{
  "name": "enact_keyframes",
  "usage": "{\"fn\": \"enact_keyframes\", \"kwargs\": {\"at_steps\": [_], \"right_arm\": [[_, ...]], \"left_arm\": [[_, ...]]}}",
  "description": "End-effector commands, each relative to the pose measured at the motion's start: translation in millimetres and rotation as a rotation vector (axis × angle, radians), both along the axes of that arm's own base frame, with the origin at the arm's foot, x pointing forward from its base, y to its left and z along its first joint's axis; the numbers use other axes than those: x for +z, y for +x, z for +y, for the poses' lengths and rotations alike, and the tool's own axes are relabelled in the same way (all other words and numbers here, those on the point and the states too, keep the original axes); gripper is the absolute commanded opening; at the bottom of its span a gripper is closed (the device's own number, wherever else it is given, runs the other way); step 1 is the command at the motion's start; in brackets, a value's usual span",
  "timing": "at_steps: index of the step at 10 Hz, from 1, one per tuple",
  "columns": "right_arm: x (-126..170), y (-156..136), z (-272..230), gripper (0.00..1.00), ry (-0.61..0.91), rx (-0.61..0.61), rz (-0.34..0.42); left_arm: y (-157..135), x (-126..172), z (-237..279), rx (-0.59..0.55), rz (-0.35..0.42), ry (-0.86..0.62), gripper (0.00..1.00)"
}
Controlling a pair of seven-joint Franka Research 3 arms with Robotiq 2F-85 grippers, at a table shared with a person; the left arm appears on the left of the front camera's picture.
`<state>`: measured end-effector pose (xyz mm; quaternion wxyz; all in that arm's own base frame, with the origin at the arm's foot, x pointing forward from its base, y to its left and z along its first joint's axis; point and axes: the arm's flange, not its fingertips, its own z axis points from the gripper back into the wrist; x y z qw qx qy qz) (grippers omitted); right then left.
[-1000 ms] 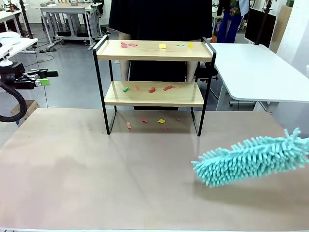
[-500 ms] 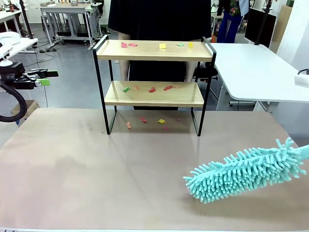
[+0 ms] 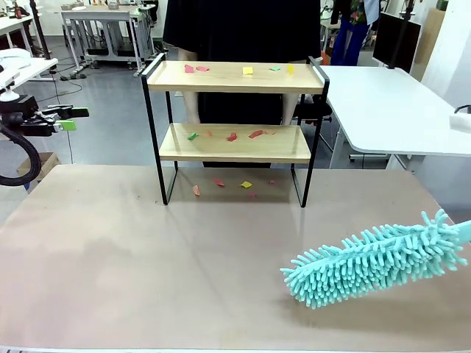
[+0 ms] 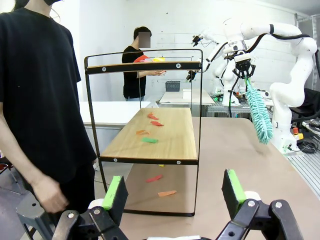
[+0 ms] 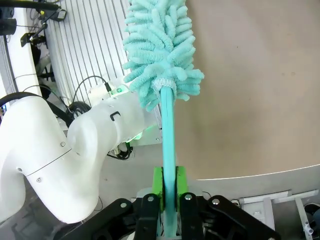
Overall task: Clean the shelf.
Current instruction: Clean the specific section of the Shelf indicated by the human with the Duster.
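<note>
No text, label, brand, number or sign can be read in any view. In the right wrist view, a small dark mark sits on the white robot housing (image 5: 95, 140), up and to the left of the right gripper (image 5: 169, 184). It is too small to read. The handle of the duster (image 5: 168, 120), clamped between that gripper's pads, shows plain turquoise with no lettering.

You've got one two-tier shelf of light wooden boards in a black metal frame (image 3: 234, 152), one fluffy teal microfibre duster (image 3: 372, 257), and loads of small coloured paper scraps (image 3: 248, 70): five on the top board (image 3: 221, 78), at least four on the lower board (image 3: 221, 145), and five-ish on the tan table (image 3: 147, 250) underneath.
</note>
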<state>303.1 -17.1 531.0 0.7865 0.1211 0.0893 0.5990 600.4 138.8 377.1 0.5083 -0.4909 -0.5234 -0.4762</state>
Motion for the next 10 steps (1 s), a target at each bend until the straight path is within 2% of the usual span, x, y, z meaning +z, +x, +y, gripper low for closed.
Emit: {"fn": "enact_keyframes", "kwargs": {"at_steps": [1,10], "right_arm": [[2.6,0.0,-1.5,0.13,-0.001,0.000,-0.007],[2.6,0.0,-1.5,0.13,-0.001,0.000,-0.007]], "left_arm": [[-1.6,1.9,0.6,0.001,-0.014,0.010,1.00],[-1.6,1.9,0.6,0.001,-0.014,0.010,1.00]]}}
